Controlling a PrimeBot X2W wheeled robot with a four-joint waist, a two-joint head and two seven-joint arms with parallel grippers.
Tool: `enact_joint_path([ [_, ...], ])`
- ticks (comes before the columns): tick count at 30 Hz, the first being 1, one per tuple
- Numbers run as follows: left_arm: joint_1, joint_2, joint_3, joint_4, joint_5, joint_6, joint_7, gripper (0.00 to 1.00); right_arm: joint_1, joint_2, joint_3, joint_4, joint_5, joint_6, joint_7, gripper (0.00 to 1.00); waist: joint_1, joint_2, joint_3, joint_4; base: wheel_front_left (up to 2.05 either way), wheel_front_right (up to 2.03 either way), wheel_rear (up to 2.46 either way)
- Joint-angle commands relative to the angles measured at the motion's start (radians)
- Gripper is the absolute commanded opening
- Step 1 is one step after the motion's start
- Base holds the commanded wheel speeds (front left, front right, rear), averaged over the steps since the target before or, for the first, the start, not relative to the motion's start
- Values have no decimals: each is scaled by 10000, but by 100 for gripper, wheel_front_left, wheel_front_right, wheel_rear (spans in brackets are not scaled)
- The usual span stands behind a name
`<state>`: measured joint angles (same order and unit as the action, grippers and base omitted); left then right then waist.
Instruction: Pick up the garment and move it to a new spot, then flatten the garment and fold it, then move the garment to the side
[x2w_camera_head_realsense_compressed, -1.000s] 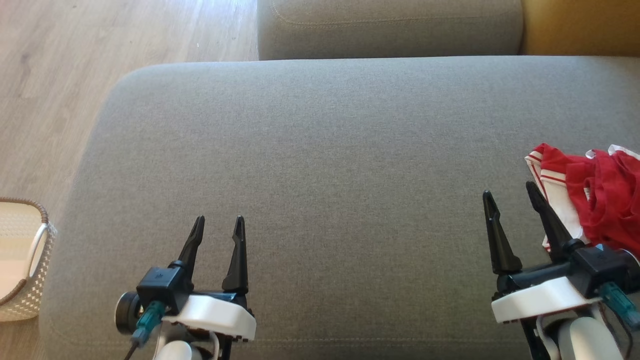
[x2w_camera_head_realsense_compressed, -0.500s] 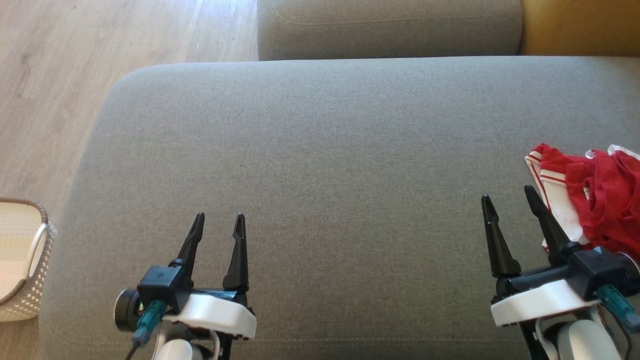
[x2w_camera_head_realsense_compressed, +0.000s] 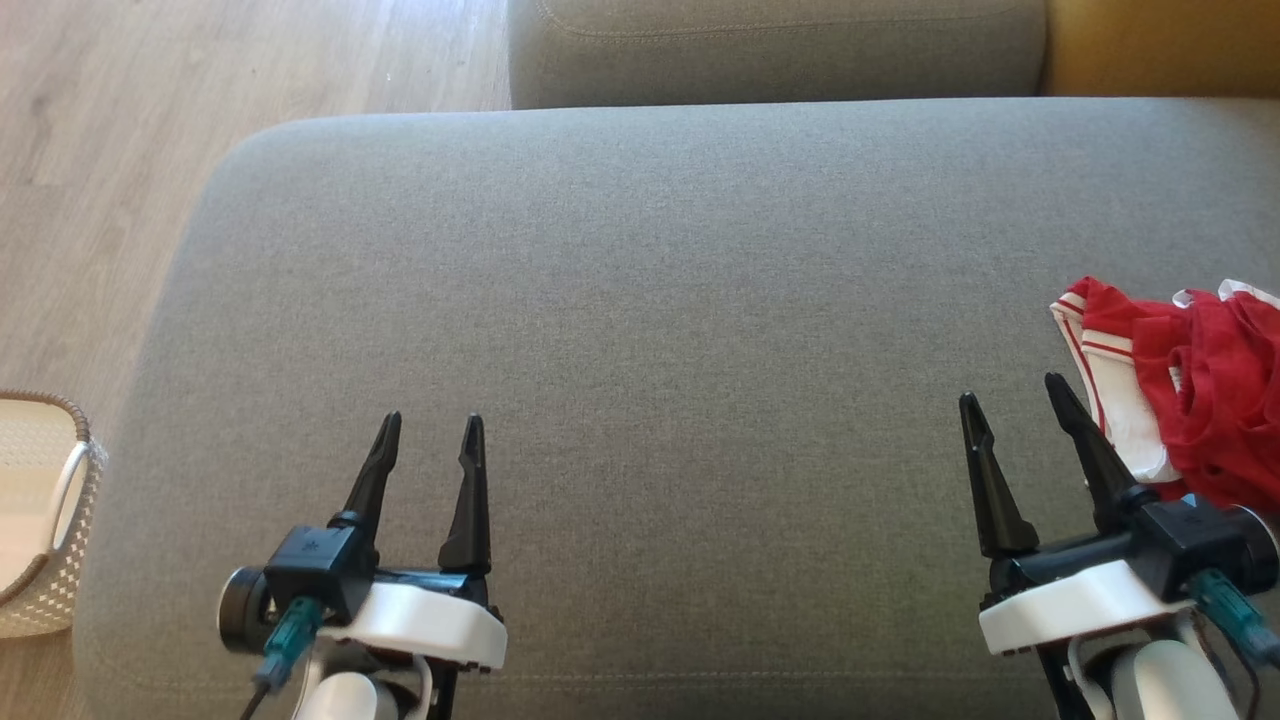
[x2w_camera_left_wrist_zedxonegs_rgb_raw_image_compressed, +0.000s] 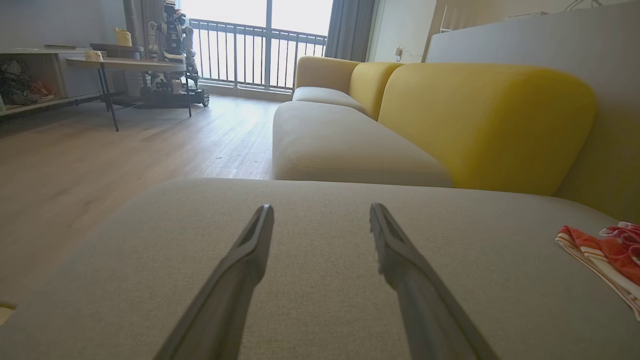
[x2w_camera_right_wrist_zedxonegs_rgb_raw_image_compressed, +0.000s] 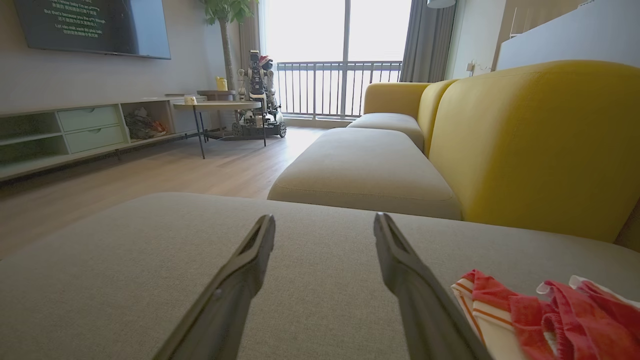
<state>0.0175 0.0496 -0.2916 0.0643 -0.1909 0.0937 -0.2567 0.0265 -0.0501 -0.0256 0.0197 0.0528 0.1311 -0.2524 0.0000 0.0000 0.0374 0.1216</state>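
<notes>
A crumpled red and white garment (x2w_camera_head_realsense_compressed: 1190, 390) lies at the right edge of the grey sofa cushion (x2w_camera_head_realsense_compressed: 650, 300). It also appears at the right of the left wrist view as the garment (x2w_camera_left_wrist_zedxonegs_rgb_raw_image_compressed: 607, 252), and low right in the right wrist view as the garment (x2w_camera_right_wrist_zedxonegs_rgb_raw_image_compressed: 545, 312). My right gripper (x2w_camera_head_realsense_compressed: 1010, 400) hovers open just left of it, with nothing between its fingers. My left gripper (x2w_camera_head_realsense_compressed: 430, 420) stands open at the lower left over bare cushion, far from the garment. Both grippers' fingers point away from me across the cushion.
A white woven basket (x2w_camera_head_realsense_compressed: 45, 520) stands on the wooden floor (x2w_camera_head_realsense_compressed: 120, 150) at the left. A second grey cushion (x2w_camera_head_realsense_compressed: 770, 50) and a yellow backrest (x2w_camera_head_realsense_compressed: 1160, 45) lie beyond. The right wrist view shows a side table (x2w_camera_right_wrist_zedxonegs_rgb_raw_image_compressed: 220, 107) and a TV cabinet (x2w_camera_right_wrist_zedxonegs_rgb_raw_image_compressed: 75, 132) far off.
The whole head picture has shifted slightly, so the camera moved. Both grippers stay open and the garment lies where it was.
</notes>
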Motion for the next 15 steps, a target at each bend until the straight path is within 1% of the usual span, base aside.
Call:
enact_joint_path([
  [1,-371,7,287,-206,-128,-138,-51,100,-400,-1,251,-294,-61,-4,-93,100,0,0,-5,-7,0,0,0],
  [5,-363,7,321,-165,-227,-295,-51,100,-419,-1,230,-325,-90,-4,-93,100,0,0,11,-16,0,0,0],
  [8,-326,7,301,-123,-407,-656,-51,100,-424,-1,202,-340,-107,-4,-93,100,0,0,11,-4,0,0,0],
  [10,-326,7,346,-144,-438,-785,-51,100,-425,-1,179,-361,-103,-4,-93,100,0,0,17,20,0,0,0],
  [15,-288,7,523,-273,-563,-849,-51,100,-396,-1,207,-371,-109,-4,-93,100,0,0,4,61,0,0,0],
])
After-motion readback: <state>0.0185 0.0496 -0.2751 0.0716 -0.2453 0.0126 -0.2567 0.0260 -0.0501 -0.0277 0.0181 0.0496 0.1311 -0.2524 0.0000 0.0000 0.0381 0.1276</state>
